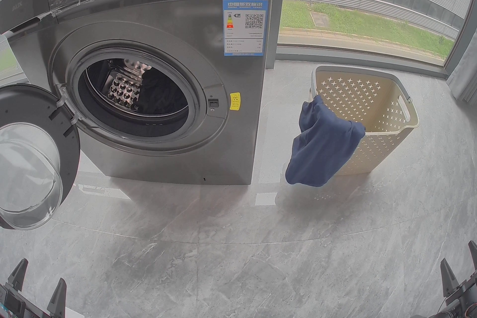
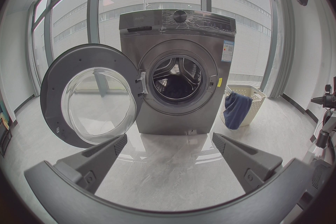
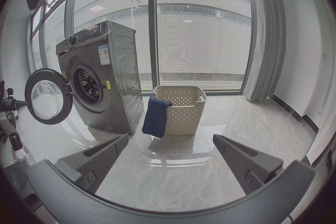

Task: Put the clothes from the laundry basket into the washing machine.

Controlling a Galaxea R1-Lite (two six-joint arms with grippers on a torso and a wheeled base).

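A grey washing machine point(image 1: 164, 85) stands at the back left with its round door point(image 1: 30, 160) swung wide to the left and its drum point(image 1: 136, 90) exposed. To its right sits a cream laundry basket point(image 1: 382, 105). A dark blue garment point(image 1: 323, 145) hangs over the basket's near-left rim and down its outside. My left gripper point(image 1: 37, 284) is open at the bottom left, far from both. My right gripper point(image 1: 459, 269) is open at the bottom right corner. The left wrist view faces the drum point(image 2: 176, 81); the right wrist view shows the basket point(image 3: 183, 109) and garment point(image 3: 156, 119).
A grey tiled floor point(image 1: 248, 254) stretches between me and the machine. Floor-to-ceiling windows point(image 1: 377, 1) run behind the basket, with a curtain point(image 3: 266, 42) at the right. The open door juts out over the floor at the left.
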